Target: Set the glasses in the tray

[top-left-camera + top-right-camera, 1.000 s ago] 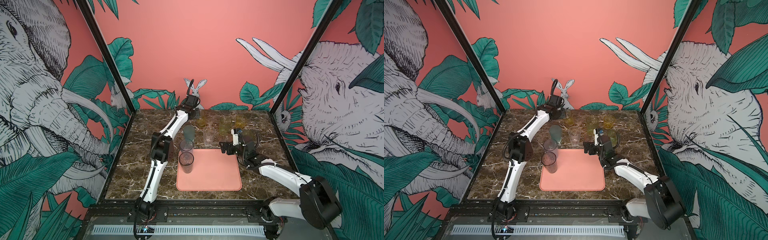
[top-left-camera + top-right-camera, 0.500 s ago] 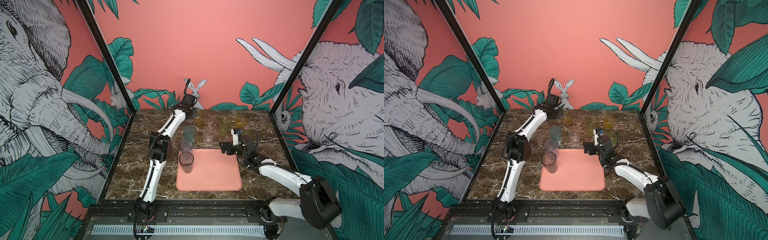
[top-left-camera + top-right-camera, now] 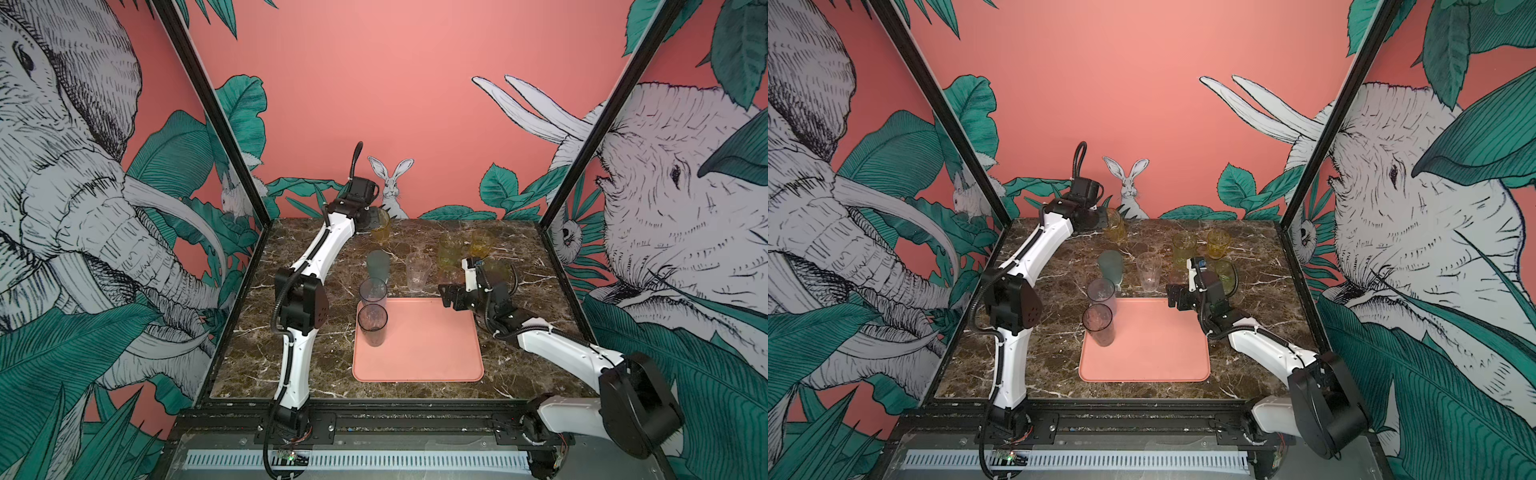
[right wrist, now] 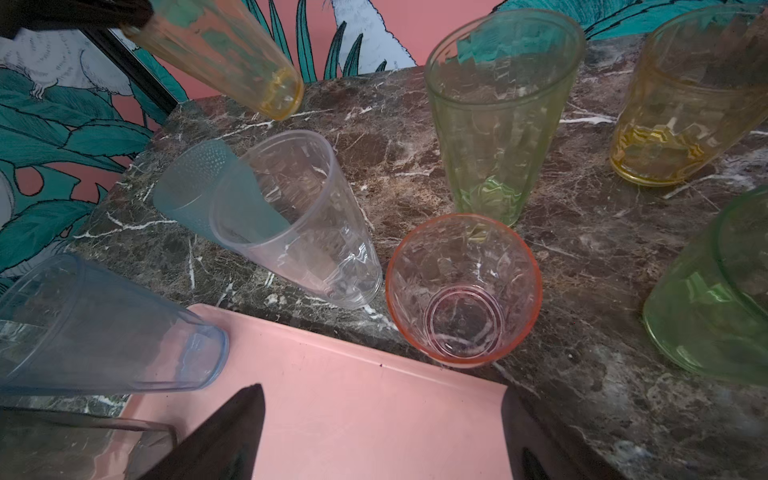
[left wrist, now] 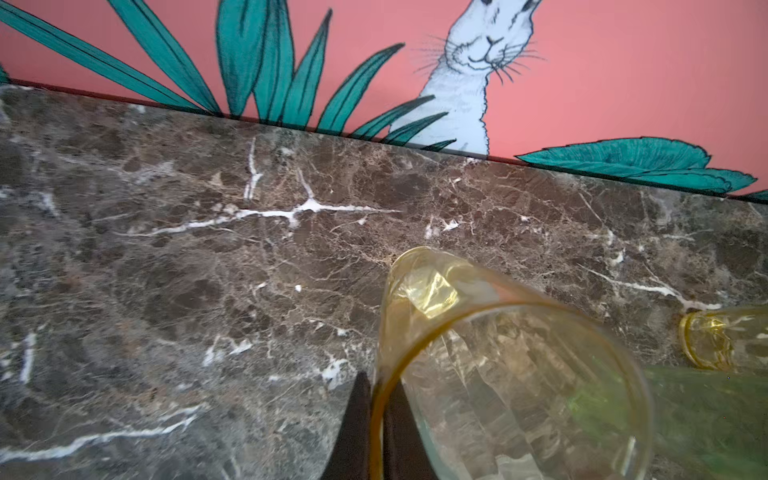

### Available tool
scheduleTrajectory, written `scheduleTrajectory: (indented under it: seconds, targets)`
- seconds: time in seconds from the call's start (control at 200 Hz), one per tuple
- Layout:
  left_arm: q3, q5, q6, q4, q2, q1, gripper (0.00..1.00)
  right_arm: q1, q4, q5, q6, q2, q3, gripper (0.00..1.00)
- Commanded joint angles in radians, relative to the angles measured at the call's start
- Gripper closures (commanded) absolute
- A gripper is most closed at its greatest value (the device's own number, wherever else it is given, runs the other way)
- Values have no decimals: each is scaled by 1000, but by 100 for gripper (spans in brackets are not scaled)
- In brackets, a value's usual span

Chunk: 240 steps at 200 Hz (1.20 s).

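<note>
Marble-patterned tabletop (image 3: 257, 345) carries everything. On it the salmon tray (image 3: 436, 357) lies flat, with its far corner directly beneath the right gripper (image 4: 382, 397). Two tall tumblers stand upright well off to one side of those jaws: the smoky grey glass (image 3: 372, 328) is inside the tray and the bluish glass (image 3: 373, 291) appears to sit at its corner. They are packed along one edge, presumably to keep the rest of the floor free. All other glasses stand outside the tray. The right jaws are spread wide and hold nothing, and the short pink glass (image 4: 463, 291) stands just ahead of them, so it is the likely next pick. The left gripper (image 5: 377, 388) has its jaws closed on the rim of the tall amber glass (image 5: 498, 374), one finger inside the wall and one outside. This pinch needs little jaw travel. The base is clear of the tabletop.
</note>
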Motion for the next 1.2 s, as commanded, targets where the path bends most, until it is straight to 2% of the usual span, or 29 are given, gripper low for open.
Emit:
scheduleTrajectory:
  seconds: [0.0,0.75,1.195]
  targets:
    - [-44,-34,15,-17,-111,11,100,-3,25,-5,3,4,14,9]
    - [-352,-105,43,-87,-435,50,100,-2,20,-6,3,4,16,9]
    - [-434,-116,55,-197,-561,51,100,-2,12,-11,6,4,21,9]
